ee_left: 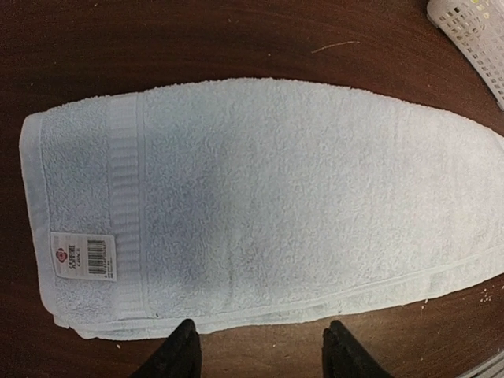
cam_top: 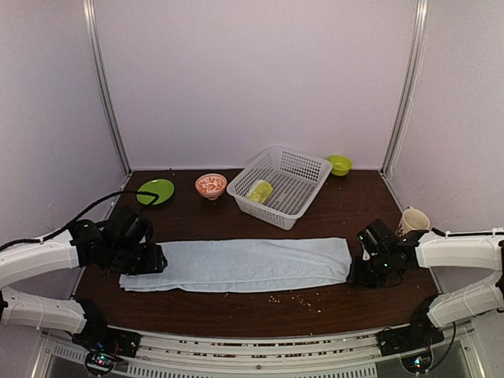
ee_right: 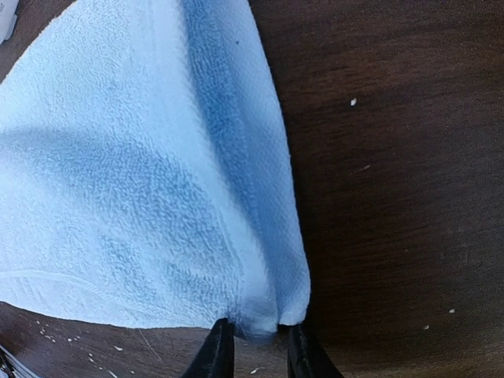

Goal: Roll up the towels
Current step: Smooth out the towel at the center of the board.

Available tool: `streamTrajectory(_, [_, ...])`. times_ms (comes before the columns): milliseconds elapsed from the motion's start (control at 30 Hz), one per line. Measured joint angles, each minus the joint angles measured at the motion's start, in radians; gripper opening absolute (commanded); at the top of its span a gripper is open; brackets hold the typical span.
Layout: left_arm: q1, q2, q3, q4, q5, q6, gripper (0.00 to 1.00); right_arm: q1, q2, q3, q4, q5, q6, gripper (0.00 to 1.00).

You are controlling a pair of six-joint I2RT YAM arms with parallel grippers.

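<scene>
Orientation mattered most at this moment: the pale blue terry-cloth towel (cam_top: 244,264) lay flat on the dark brown wooden tabletop (cam_top: 189,224), on the arms' side of the white plastic mesh basket (cam_top: 303,163) and apart from it. It was folded into a long narrow strip whose long axis ran left to right. Its left short end, the one with the sewn label, reached well past the basket's left corner, while its right short end lay just past the basket's right corner. The right tool (ee_right: 257,324) sat at that right end, its fingers drawn narrow with the towel's near corner pinched between them, the cloth rising in a soft ridge toward the grip. The left tool (ee_left: 261,324) hovered at the opposite end, by the near long edge. Its fingers stood well apart with nothing between them and, as far as the wrist view showed, did not touch the cloth. A lime-green towel (cam_top: 260,190) lay bundled inside the basket, seemingly rolled already, though too small to be sure. By my judgement the roll would have to travel along the strip's length, from the gripped right end toward the left. That made the right arm the nearer one to begin it, with the left tool placed to steady the far end against sliding.
</scene>
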Motion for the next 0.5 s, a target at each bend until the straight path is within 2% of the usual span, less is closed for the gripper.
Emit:
streamTrajectory(200, [0.0, 0.0, 0.0, -0.011, -0.006, 0.0, 0.53, -0.003, -0.001, -0.006, 0.011, -0.014, 0.003, 0.08])
streamTrajectory(267, [0.0, 0.0, 0.0, -0.013, -0.006, 0.0, 0.53, -0.003, -0.011, -0.008, 0.007, -0.016, 0.003, 0.07])
streamTrajectory(500, [0.0, 0.001, 0.0, -0.016, -0.007, 0.0, 0.53, -0.005, -0.076, -0.009, -0.026, -0.018, 0.005, 0.25])
